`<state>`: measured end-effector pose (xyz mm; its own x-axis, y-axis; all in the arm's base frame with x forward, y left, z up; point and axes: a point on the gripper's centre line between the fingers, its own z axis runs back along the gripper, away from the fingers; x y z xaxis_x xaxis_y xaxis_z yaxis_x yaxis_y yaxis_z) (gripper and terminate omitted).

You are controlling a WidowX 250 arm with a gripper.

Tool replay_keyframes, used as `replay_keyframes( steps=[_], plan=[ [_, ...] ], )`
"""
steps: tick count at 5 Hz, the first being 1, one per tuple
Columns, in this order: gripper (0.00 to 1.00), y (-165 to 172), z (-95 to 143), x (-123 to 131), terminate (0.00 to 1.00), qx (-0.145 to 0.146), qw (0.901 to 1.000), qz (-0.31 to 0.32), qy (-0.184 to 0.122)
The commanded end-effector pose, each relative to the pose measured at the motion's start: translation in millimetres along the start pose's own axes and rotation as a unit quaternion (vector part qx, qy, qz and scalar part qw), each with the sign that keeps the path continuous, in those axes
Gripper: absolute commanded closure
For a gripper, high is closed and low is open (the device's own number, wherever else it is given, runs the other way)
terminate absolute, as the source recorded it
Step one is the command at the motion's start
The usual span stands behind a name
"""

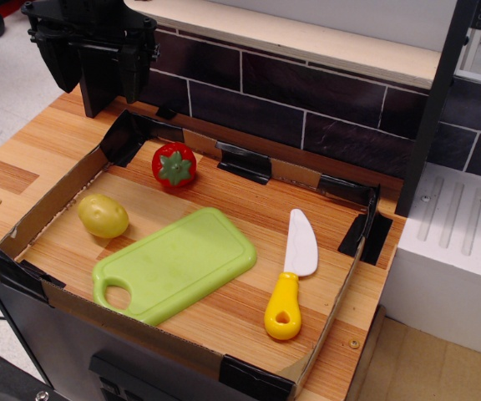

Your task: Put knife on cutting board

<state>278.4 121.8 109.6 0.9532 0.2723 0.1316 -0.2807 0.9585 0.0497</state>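
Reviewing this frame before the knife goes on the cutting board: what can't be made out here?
- Gripper: dark and cut off by the top edge; jaws open or shut unclear.
- Tray's near wall: inner face turned away.
- Knife and cutting board: fully visible, apart.

A wooden desk (48,138) with pale and reddish planks fills the view. Behind it runs a wall of dark tiles (307,104) with light grout lines, capped by a pale wooden ledge (307,38). A black upright post (432,109) stands at the right, beside a white ribbed block (458,242). Grey floor (2,75) shows at the upper left.
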Motion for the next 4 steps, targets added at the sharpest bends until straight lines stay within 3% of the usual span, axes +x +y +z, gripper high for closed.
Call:
replay_keyframes(
  steps=[1, 3, 4],
  plan=[
    [0.0, 0.0, 0.0, 0.0, 0.0, 0.0, 1.0, 0.0, 0.0],
    [0.0, -48.5, 16.0, -46.0, 0.0, -0.028, 0.9995, 0.001, 0.017],
    [0.0, -78.7, 12.9, -59.1, 0.0, -0.024, 0.9982, 0.048, 0.026]
  ],
)
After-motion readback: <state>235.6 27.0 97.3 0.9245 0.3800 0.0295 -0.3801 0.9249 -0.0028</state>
